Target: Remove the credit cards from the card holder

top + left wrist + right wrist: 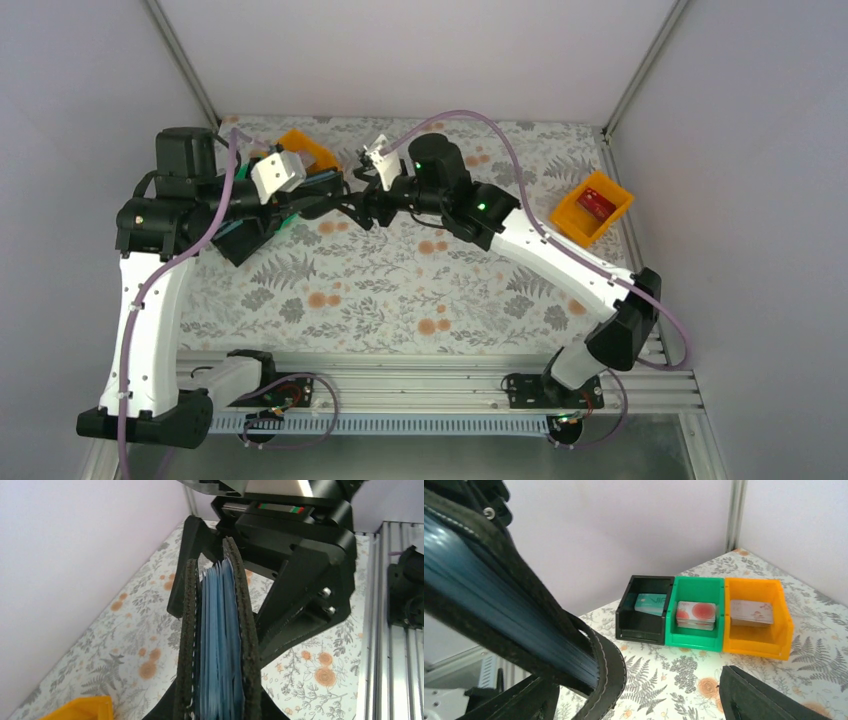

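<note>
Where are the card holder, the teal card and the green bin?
card holder (220,645): left wrist view, blue inner pockets.
teal card (650,603): right wrist view, card face.
green bin (694,639): right wrist view, front wall.

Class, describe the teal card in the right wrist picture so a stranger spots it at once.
Find the three bins in a row near the wall. In the black bin, at the left end, lies the teal card. Its neighbours differ: a red-spotted card in the green bin, a grey card in the orange bin.

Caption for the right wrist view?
Close-up card holder at left; behind, black bin, green bin and orange bin side by side, each holding cards.
</note>
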You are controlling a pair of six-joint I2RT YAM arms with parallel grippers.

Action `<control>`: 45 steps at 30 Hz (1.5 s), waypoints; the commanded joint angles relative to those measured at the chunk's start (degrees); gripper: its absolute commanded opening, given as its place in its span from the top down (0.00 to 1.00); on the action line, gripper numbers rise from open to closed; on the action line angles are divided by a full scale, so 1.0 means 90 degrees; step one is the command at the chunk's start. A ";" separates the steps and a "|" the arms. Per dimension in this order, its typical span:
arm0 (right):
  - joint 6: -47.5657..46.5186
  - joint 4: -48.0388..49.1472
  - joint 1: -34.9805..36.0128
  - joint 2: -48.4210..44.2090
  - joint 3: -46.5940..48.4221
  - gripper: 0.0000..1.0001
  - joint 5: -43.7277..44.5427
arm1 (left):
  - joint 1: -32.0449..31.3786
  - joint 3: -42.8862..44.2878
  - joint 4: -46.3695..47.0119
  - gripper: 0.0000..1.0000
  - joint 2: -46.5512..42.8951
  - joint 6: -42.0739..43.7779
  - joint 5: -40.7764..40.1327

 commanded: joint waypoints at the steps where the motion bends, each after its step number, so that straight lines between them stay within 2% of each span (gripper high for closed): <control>1: -0.0621 0.0141 -0.0171 -0.0440 -0.0224 0.20 -0.0499 | 0.0006 0.0129 -0.0664 0.98 -0.0127 0.0937 0.0972; 10: -0.1613 -0.0497 -0.0355 -0.0820 -0.0370 0.26 -0.1498 | 0.0006 0.0137 -0.1568 0.98 -0.0138 0.2135 0.1285; 19: -0.1862 -0.0593 -0.0348 -0.0686 -0.0357 0.29 -0.2114 | 0.0006 0.0068 -0.1593 0.98 -0.0162 0.2319 0.1338; 27: -0.2179 -0.0846 -0.0356 -0.0839 -0.0390 0.31 -0.1771 | 0.0006 -0.0215 -0.1582 0.98 -0.0224 0.2504 0.0938; 36: -0.2078 -0.0725 -0.0202 -0.0626 -0.0295 0.32 -0.1958 | 0.0003 -0.0139 -0.1582 0.98 -0.0167 0.2501 0.1526; 45: -0.2338 -0.0877 -0.0223 -0.0777 -0.0244 0.33 -0.1773 | -0.0004 -0.0379 -0.1591 0.98 -0.0273 0.2641 0.1452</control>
